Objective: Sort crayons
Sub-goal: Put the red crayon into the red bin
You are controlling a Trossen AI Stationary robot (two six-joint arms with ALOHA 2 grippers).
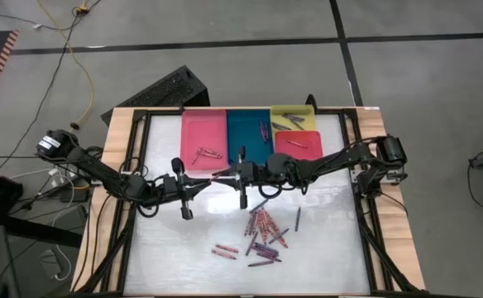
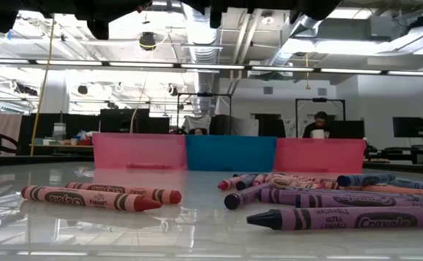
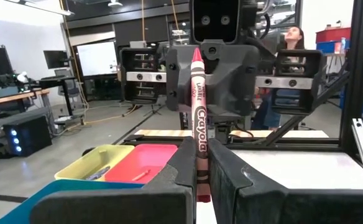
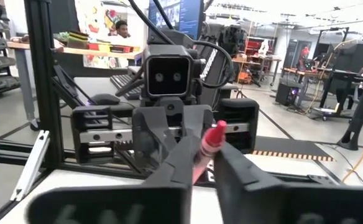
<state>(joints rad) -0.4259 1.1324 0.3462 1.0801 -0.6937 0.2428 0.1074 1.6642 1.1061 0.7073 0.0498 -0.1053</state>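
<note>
The right gripper (image 4: 201, 163) is closing its two dark fingers (image 4: 172, 165) on a red crayon (image 4: 207, 149) that is slanting up between them, while directly beyond the crayon the left gripper (image 4: 169, 134) is facing it with its wrist camera (image 4: 167, 77) above.

Grey floor (image 1: 225, 66), yellow cable (image 1: 83, 74), ceiling lights (image 2: 146, 65).

Both arms (image 1: 225, 178) bar the table's middle before the trays (image 1: 204, 141); loose crayons (image 1: 262, 228) litter the near side.
</note>
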